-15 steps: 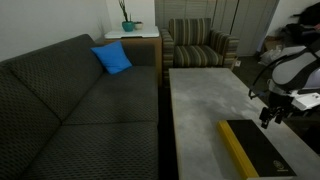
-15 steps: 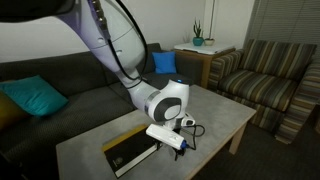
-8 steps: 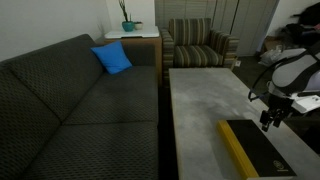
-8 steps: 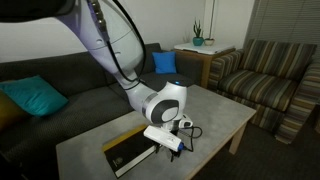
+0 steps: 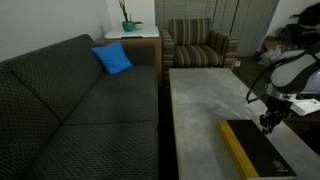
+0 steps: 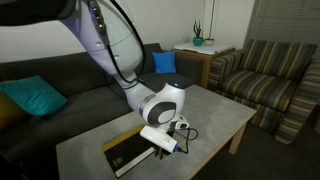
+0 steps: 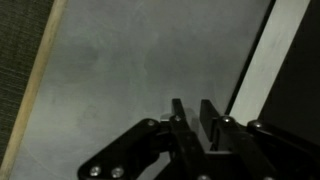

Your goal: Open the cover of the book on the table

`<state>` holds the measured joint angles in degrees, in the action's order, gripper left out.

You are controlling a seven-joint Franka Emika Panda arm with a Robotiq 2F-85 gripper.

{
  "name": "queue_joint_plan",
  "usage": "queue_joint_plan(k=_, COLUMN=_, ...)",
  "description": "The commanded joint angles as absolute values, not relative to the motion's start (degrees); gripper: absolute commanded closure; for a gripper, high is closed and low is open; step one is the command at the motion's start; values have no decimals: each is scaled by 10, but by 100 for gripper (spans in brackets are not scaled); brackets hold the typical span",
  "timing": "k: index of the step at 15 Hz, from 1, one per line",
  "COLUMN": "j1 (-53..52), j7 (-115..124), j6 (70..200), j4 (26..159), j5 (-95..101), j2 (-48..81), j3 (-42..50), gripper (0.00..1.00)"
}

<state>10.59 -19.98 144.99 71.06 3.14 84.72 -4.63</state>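
The book (image 5: 262, 152) lies flat and closed at the near end of the grey table (image 5: 205, 95), black cover up, yellow spine (image 5: 238, 150) toward the sofa. It also shows under the arm in an exterior view, the book (image 6: 128, 153). My gripper (image 5: 268, 122) hangs just above the table by the book's far edge, also seen low beside it, gripper (image 6: 182, 138). In the wrist view the gripper (image 7: 190, 105) points down at bare table (image 7: 120, 70); its fingers stand close together with a narrow empty gap. The book (image 7: 305, 80) lies to their right, a pale strip along its edge.
A dark sofa (image 5: 70, 110) with a blue cushion (image 5: 112, 58) runs along the table. A striped armchair (image 5: 198, 44) and a side table with a plant (image 5: 128, 22) stand beyond. A teal cushion (image 6: 35, 98) lies on the sofa.
The fingers have drawn together from wide apart to a narrow gap. The gripper has sunk slightly toward the table beside the book. The book has not moved.
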Motion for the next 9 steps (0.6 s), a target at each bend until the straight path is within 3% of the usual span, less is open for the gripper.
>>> queue_joint_plan(k=1, j1=152, j7=-252, j6=1449, j4=730, j5=7, j2=847, j3=-86, gripper=99)
queue_joint_plan(k=5, j1=219, j7=-335, j6=1408, j4=746, j5=-35, j2=847, j3=-141, gripper=100)
queue_joint_plan(k=9, j1=215, j7=-423, j6=1380, j4=739, j5=-150, j2=847, j3=-119, gripper=100)
